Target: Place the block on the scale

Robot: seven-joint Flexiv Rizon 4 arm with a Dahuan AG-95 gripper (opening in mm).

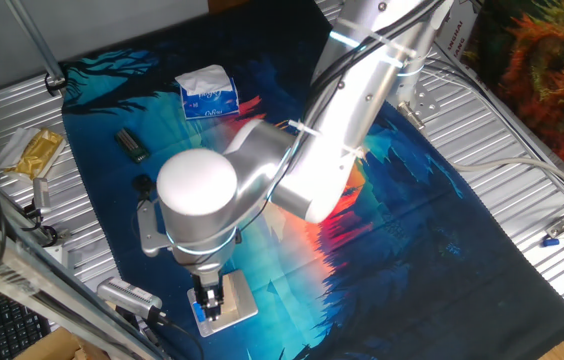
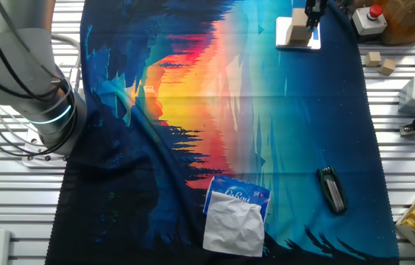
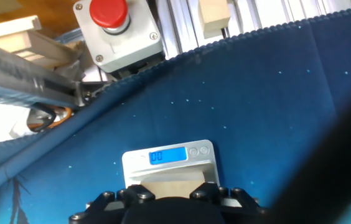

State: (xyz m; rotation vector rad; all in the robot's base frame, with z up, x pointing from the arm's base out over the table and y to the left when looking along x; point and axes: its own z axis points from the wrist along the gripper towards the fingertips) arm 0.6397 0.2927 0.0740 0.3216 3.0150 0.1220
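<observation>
The silver scale [image 3: 208, 163] lies on the blue mat, and its blue display [image 3: 167, 155] reads 00. The tan wooden block [image 3: 172, 188] sits between my gripper's [image 3: 172, 198] two dark fingers [image 3: 139, 194], right over the scale's platform. The jaws stand closed against the block's sides. I cannot tell whether the block touches the platform. In one fixed view the gripper [image 1: 209, 302] hangs over the scale [image 1: 240, 306] at the mat's near edge. In the other fixed view the block [image 2: 297, 31] shows over the scale [image 2: 296, 44] beside the gripper [image 2: 313, 16].
A red-button box [image 3: 116, 28] stands on the slatted table just beyond the mat's edge. Two spare wooden cubes [image 2: 380, 62] lie near it. A tissue packet [image 2: 235, 213] and a small dark bar [image 2: 331, 188] lie at the mat's other end.
</observation>
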